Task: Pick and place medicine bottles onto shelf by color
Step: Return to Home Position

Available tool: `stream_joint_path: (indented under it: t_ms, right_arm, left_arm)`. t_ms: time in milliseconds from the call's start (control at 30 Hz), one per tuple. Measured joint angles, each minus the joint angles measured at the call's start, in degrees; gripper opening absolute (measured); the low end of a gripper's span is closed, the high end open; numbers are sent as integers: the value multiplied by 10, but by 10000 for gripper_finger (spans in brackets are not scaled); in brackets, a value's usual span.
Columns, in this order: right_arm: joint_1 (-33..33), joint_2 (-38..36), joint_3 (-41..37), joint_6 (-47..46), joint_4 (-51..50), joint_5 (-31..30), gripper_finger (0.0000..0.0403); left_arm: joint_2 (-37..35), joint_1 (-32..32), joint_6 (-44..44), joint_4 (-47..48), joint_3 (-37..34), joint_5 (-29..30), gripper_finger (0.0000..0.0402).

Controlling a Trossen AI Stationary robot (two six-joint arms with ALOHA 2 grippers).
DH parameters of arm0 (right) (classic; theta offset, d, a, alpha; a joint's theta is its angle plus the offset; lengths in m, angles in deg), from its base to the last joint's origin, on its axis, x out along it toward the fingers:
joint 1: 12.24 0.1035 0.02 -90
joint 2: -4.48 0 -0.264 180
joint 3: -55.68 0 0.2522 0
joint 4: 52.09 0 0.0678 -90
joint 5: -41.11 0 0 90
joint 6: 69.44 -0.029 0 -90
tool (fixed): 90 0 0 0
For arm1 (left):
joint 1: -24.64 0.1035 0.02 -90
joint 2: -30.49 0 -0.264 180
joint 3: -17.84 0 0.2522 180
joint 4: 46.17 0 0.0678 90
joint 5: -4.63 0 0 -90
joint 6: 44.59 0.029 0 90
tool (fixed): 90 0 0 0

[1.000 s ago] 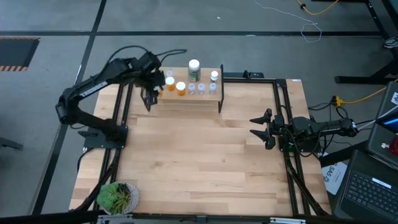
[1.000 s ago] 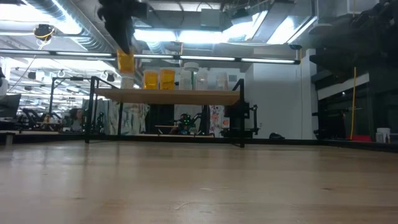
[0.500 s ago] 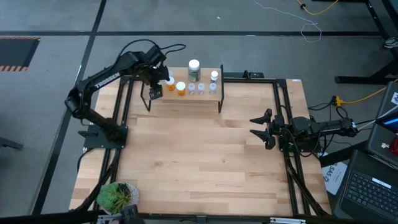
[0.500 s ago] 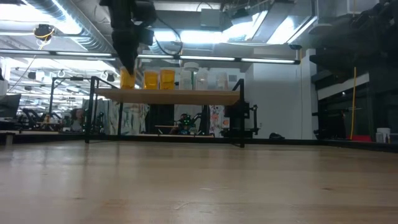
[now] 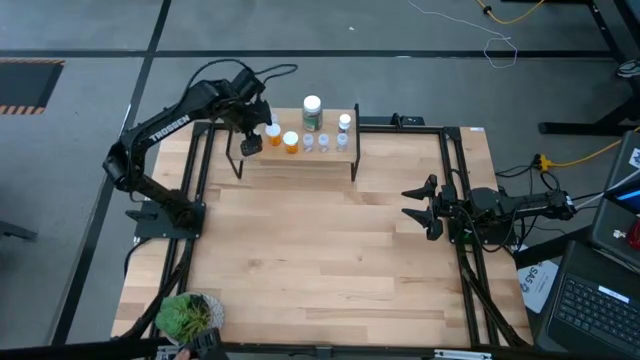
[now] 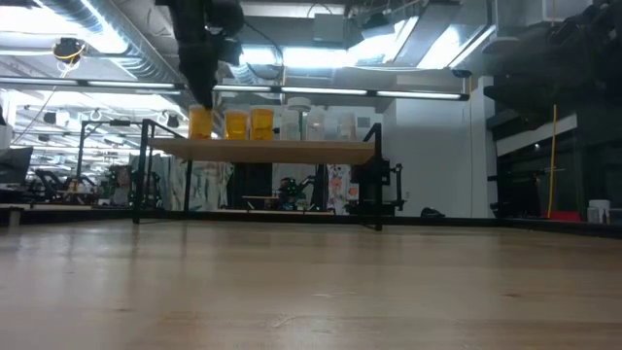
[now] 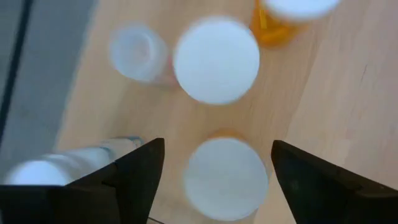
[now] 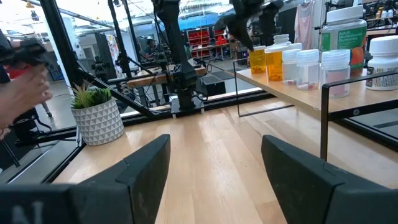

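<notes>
While the potted plant [image 5: 186, 316] sits at the near-left corner of the table [image 5: 320, 270], the right gripper [image 5: 418, 209] waits at the right edge, about mid-depth, with its fingers spread.

The shelf [image 5: 300, 162] stands at the table's far edge. The left gripper [image 6: 201, 97] hangs over the shelf's left end. Its fingers are spread either side of the leftmost orange bottle [image 7: 226, 179], level with the white cap (the left wrist view shows slim gaps on both sides, so no pinch). That bottle stands upright on the shelf, directly under the gripper.

Two more orange bottles [image 6: 235, 124] stand just beside it to the right. Next comes a row of small clear bottles [image 5: 325, 143]. A larger white-capped bottle [image 5: 312, 108] stands toward the shelf's back.
</notes>
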Motion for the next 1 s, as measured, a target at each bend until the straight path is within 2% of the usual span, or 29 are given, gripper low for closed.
stream_joint_path:
  t_ms: [200,367,433,533,600,700,833,933,1000]
  right_arm:
    - [0,0,0,0,0,0,255]
    - [0,0,0,0,0,0,255]
    - [0,0,0,0,0,0,255]
    - [0,0,0,0,0,0,255]
    - [0,0,0,0,0,0,255]
    - [0,0,0,0,0,0,255]
    - [0,0,0,0,0,0,255]
    - [0,0,0,0,0,0,255]
    - [0,0,0,0,0,0,255]
  left_arm:
    - [0,-11,-20,48,98,-5,292]
    - [-2,-37,-143,154,188,-7,292]
    - [-18,-52,-164,177,193,-9,292]
    - [-69,-80,-170,147,178,-35,292]
    - [-118,-105,-183,110,148,-51,292]
    - [-208,-150,-213,17,66,-52,292]
    - [-345,-203,-270,-116,-107,-49,293]
    - [-445,-244,-316,-240,-262,-48,293]
    - [-507,-272,-341,-321,-365,-26,293]
